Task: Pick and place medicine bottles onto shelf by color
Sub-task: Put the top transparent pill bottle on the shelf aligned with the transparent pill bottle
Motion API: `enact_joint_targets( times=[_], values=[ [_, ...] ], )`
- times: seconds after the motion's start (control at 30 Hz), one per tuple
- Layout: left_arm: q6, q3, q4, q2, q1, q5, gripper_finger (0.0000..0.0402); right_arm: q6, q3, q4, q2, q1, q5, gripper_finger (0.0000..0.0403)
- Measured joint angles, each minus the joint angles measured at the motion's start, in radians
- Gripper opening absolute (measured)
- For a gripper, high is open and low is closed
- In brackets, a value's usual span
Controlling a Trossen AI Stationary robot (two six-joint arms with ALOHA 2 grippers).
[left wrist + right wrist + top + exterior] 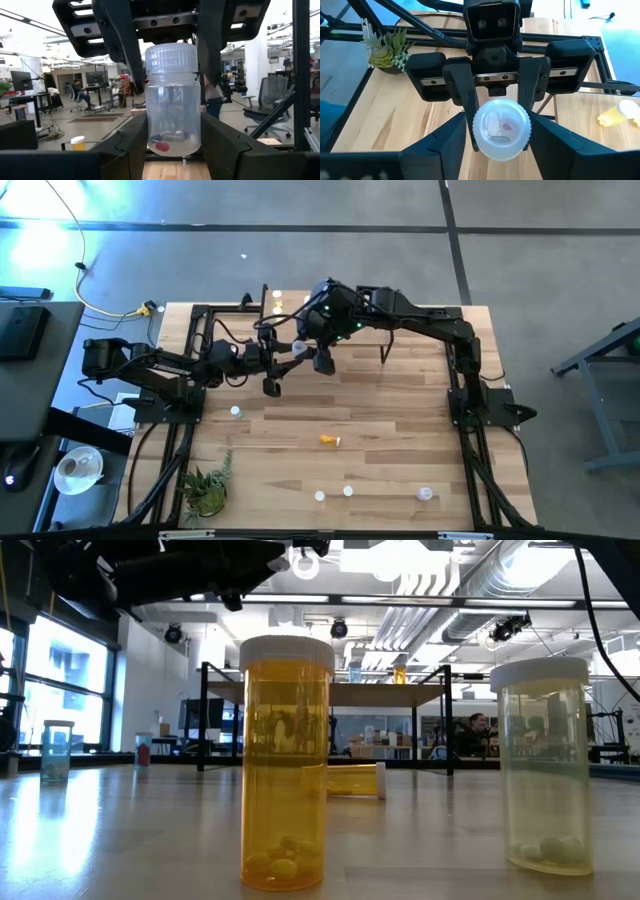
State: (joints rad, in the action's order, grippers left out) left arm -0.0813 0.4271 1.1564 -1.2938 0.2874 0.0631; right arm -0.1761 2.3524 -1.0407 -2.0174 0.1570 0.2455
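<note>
Medicine bottle (299, 348), clear with a white cap, hangs above the table's middle between both grippers; an orange bottle (330, 441) lies flat nearby. Left wrist view: the left gripper (173, 145) clamps its base, cap up (axis vertical). Right wrist view: the right gripper (501, 131) straddles the cap, fingers parted.

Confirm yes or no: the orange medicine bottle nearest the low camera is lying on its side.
No. The orange medicine bottle stands upright, white cap on top, pills at its bottom.
</note>
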Motion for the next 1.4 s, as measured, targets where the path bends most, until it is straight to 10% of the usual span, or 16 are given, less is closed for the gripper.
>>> enact_joint_targets(
  times=[0.3, 1.4],
  values=[
    [0.025, 0.000, -0.001, 0.000, 0.000, -0.003, 0.0147, -0.001, 0.000, -0.003, 0.000, 0.000, -0.006, 0.0125],
    [0.025, 0.000, -0.012, 0.006, 0.001, -0.046, 0.0266, -0.033, 0.003, -0.016, 0.053, 0.048, -0.076, 0.0130]
  ],
)
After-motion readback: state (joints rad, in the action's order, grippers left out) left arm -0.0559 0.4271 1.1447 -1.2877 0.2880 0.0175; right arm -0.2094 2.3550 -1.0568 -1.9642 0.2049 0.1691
